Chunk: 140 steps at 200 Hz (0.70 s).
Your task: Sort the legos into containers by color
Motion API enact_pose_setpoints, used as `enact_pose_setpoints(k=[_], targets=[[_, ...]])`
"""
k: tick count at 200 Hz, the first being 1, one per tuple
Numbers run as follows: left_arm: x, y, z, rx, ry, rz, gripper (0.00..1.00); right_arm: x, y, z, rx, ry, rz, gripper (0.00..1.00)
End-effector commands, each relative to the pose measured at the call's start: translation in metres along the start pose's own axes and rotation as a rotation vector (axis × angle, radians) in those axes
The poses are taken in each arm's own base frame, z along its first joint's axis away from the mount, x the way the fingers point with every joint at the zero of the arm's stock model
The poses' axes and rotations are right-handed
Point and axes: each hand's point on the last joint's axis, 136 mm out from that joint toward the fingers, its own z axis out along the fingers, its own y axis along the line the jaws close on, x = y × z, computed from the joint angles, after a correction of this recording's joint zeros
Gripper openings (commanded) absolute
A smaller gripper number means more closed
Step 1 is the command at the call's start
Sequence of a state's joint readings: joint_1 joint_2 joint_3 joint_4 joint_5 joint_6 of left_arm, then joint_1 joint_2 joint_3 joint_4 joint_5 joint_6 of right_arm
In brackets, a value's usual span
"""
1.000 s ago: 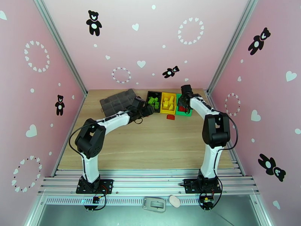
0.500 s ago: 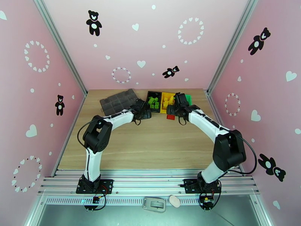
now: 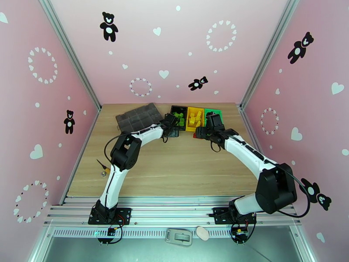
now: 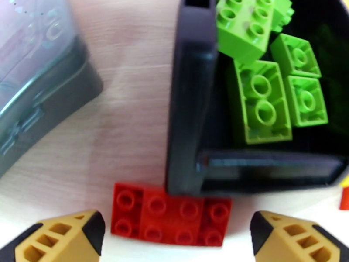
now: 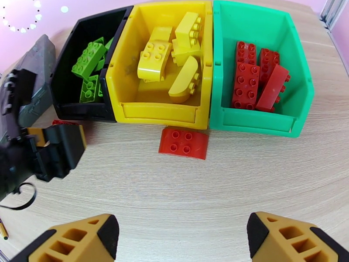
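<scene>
Wide open and empty: left gripper [image 4: 174, 229]. Centred between its jaws, just ahead, red oblong lego [image 4: 170, 215], long axis jaw to jaw, touching the black bin [image 4: 189, 105] corner. Farther off, right gripper [image 5: 181, 232], also open, empty.

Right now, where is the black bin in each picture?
Top: black bin near the table's back, left end of the bin row.
Left wrist: black bin upper right, a red lego by its near corner.
Right wrist: black bin upper left, joined to the yellow bin.
Shared landmark: the green legos inside it.
</scene>
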<state>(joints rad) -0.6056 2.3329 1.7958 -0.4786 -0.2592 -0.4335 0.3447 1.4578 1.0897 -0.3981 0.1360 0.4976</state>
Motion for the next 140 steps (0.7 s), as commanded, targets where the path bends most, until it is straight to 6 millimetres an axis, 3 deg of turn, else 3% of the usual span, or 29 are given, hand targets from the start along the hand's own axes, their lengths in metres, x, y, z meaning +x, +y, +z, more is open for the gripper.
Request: enact_pose_setpoints(k=[1,46,68,91,140], targets=[[0.005,0.008,0.007,-0.067,0.014,0.036,0.91,0.0,-0.004,-0.01,-0.002,-0.02,0.011,0.82],[0.0,0.0,0.005,-0.051,-0.002,0.037,0.77,0.008,-0.01,-0.009,0.007,-0.01,0.02,0.82],[-0.002,-0.007,0.0,-0.038,-0.014,0.055,0.61,0.012,-0.012,-0.008,0.014,-0.002,0.021,0.82],[-0.002,-0.012,-0.01,-0.03,-0.024,0.065,0.53,0.011,-0.015,-0.009,0.022,-0.007,0.026,0.82],[0.005,-0.024,-0.051,0.024,-0.059,0.066,0.51,0.009,-0.048,-0.011,0.106,-0.007,0.096,0.81]])
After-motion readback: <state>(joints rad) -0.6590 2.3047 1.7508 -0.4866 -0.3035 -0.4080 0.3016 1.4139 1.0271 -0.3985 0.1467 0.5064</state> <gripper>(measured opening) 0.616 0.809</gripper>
